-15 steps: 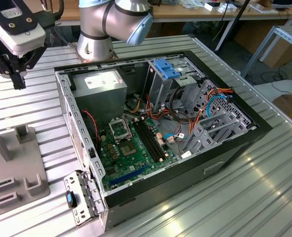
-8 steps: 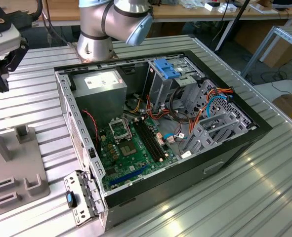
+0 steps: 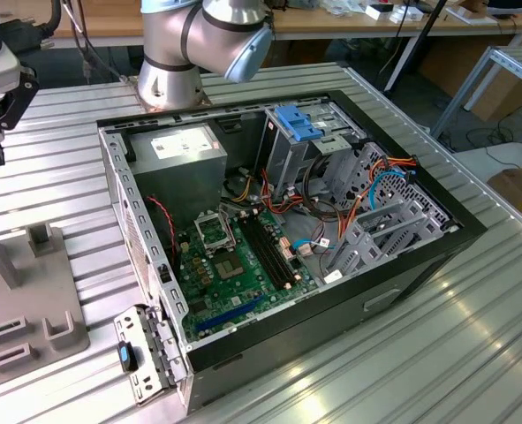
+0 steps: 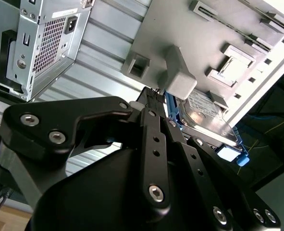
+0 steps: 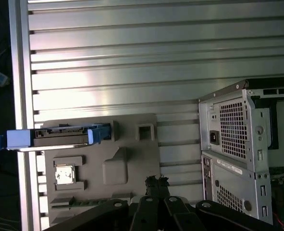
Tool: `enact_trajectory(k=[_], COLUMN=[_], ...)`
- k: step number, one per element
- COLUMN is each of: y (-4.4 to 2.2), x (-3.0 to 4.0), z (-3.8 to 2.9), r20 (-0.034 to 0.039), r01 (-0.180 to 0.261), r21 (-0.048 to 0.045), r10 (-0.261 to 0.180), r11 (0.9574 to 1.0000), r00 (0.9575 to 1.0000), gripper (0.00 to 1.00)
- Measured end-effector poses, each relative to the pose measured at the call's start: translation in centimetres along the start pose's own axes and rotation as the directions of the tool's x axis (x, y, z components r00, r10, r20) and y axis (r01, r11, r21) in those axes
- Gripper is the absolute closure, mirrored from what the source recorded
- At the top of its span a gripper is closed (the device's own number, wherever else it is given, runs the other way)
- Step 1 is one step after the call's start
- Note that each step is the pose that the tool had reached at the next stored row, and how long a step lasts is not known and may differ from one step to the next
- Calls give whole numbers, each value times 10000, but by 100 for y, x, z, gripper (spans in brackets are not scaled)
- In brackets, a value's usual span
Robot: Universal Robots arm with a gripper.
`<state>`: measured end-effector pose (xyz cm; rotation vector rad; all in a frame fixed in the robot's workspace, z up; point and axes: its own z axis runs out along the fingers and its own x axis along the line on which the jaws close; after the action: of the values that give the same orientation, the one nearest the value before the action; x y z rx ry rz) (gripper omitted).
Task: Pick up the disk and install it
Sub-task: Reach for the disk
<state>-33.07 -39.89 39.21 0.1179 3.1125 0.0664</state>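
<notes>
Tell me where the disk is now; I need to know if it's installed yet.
In the first wrist view the disk stands on edge at the end of the grey holder plate farthest from the computer case, outside it.

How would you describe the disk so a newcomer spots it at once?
Beside the open computer case lies a grey fixture tray. The disk stands on edge along one tray edge, the one thing there with bright blue side rails.

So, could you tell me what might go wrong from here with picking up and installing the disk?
The disk stands on edge at the holder plate's rim, its blue end past the table edge; a bump might tip it off.
Loose cables crowd the case's drive bays and may snag it.
</notes>
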Motion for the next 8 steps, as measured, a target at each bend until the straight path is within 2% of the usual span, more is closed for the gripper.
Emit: enact_trajectory(k=[5,8], y=[-1,-7], x=[18,94], z=[0,-2], r20=[1,1], r01=[-1,0], r21=[0,0], r10=[1,0], r11=[10000,10000], r00=[10000,10000], gripper=[89,89])
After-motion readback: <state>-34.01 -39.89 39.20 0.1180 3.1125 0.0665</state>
